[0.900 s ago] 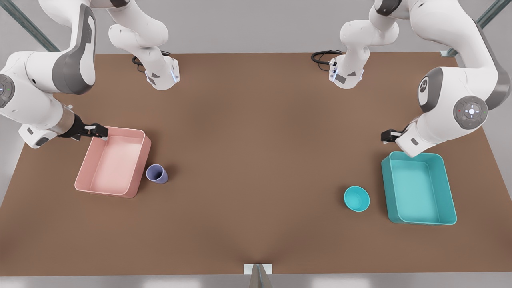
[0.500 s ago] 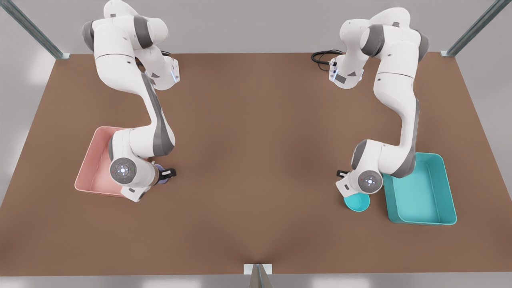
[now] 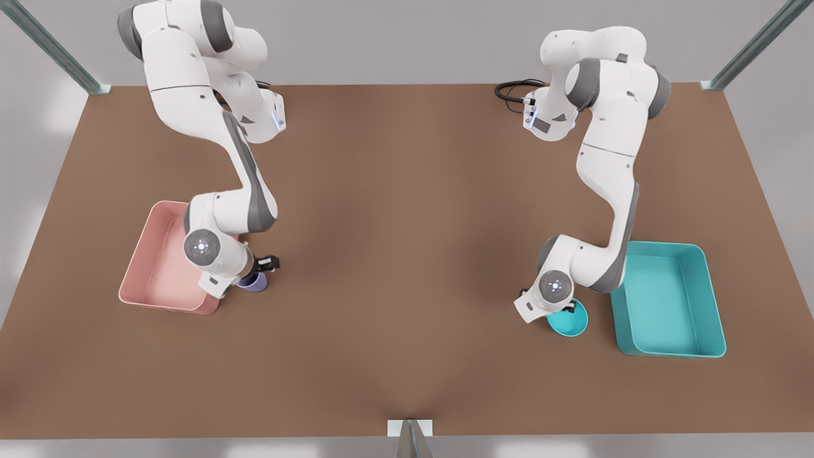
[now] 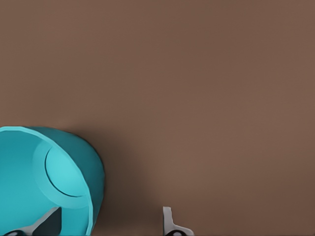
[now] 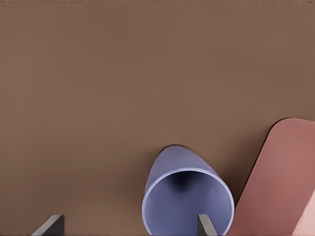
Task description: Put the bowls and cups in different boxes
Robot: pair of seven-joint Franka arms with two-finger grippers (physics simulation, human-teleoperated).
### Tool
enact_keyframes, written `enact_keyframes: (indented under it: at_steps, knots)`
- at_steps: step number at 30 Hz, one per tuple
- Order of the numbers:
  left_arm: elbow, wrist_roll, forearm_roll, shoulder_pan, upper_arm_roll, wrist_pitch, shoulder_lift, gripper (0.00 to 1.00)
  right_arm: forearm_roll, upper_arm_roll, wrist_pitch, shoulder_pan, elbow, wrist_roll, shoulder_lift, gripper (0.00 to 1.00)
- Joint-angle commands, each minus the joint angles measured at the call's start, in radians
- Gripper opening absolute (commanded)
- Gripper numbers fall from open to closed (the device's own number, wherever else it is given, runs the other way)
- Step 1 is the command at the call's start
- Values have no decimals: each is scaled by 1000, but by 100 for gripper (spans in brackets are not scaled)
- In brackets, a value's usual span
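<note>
From the front view, the right gripper (image 3: 267, 263) hangs over the lavender cup (image 3: 253, 281), which stands on the table (image 3: 407, 254) just beside the pink box (image 3: 152, 273). The left gripper (image 3: 569, 310) hangs over the teal bowl (image 3: 568, 321), which sits near the teal box (image 3: 668, 299) but apart from it. Both look set to grasp, neither thing lifted yet, I'd say. Each arm's own elbow hides part of its box, so the lift will want height to clear the wall

In the left wrist view the bowl (image 4: 47, 182) sits off to one side, and the fingers (image 4: 170, 223) stand spread, one inside the bowl (image 4: 47, 221) and one outside, straddling its wall (image 4: 93, 196) and holding nothing. Closing on that thin rim should work, though a shallow bowl may tip if pinched too high

In the right wrist view the cup (image 5: 187, 199) shows its mouth, one finger (image 5: 205, 225) over the rim and the other (image 5: 49, 225) well out over bare table; the gripper is wide apart and empty. The pink box's corner (image 5: 285, 182) lies close beside the cup, so I'd keep the inner finger from nudging the cup against it
</note>
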Motion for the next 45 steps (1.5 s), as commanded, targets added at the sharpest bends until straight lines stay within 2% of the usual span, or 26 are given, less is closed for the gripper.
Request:
enact_keyframes:
  at_steps: [1, 2, 3, 5, 7, 8, 12, 14, 17, 19, 21, 26, 27, 28, 32, 34, 37, 38, 39, 43, 45]
  knots:
    - [-1, -110, 7, 0, 0, 52, 8, 88, 2, 0, 96, -1, -2, 9, 15, 100]
    - [-1, -110, 6, 0, 0, 52, 10, 66, 3, 0, 93, -1, -10, 9, 17, 100]
    - [-1, -110, 7, 0, 1, 52, 11, 58, 2, 1, 93, -1, -28, 9, 15, 100]
    - [1, -110, 6, 0, 1, 52, 11, 49, 3, 0, 93, -2, -47, 9, 14, 100]
    - [1, -111, 4, 2, 3, 50, 10, 25, 3, 0, 94, -2, -59, 9, 14, 100]
    - [1, -117, 4, 3, 3, 50, 6, 21, 2, 0, 94, -1, -65, 9, 15, 100]
    - [1, -119, 4, 5, 3, 14, -47, 21, 2, 0, 96, -1, -76, 9, 29, 100]
    - [1, -120, 4, 48, 3, -157, -174, 21, 2, 0, 104, 1, -74, 9, 45, 100]
    - [-1, -117, 6, 164, 3, -270, -293, 21, 2, 0, 105, 2, -73, 9, 58, 100]
    - [-1, -116, 4, 247, 4, -267, -308, 21, 2, 0, 105, 2, -71, 9, 60, 79]
    - [-1, -114, 6, 293, 4, -252, -299, 21, 0, 0, 105, 5, -71, 9, 68, 66]
    - [-1, -102, 3, 349, 46, -129, -191, 21, -1, 0, 105, 7, -65, 6, 84, 50]
    - [-1, -103, -3, 347, 46, -125, -173, 21, -1, 0, 102, 5, -62, 5, 86, 33]
    - [-8, -103, -3, 346, 44, -103, -162, 21, 0, 0, 99, 5, -59, 5, 86, 22]
    - [-30, -100, 6, 375, 46, -8, -101, 21, 0, 1, 85, -2, -11, -11, 75, 21]
    - [-30, -100, 7, 378, 46, 10, -78, 21, 5, 4, 4, -1, 102, -18, 37, 21]
    - [-30, -100, 6, 385, 46, 33, -56, 21, -4, -2, -34, -45, 242, -230, 29, 21]
    - [-30, -99, 7, 393, 46, 41, -52, 23, -8, -14, -71, -83, 254, -328, 22, 21]
    - [-30, -97, 7, 395, 47, 43, -52, 100, -12, -39, -111, -110, 253, -406, -1, 21]
    - [-28, -93, 6, 405, 46, 6, -119, 100, -55, -155, -254, -113, 231, -537, -52, 21]
    - [-18, -94, -51, 352, 43, -138, -254, 100, -78, -174, -251, -128, 179, -537, -49, 21]
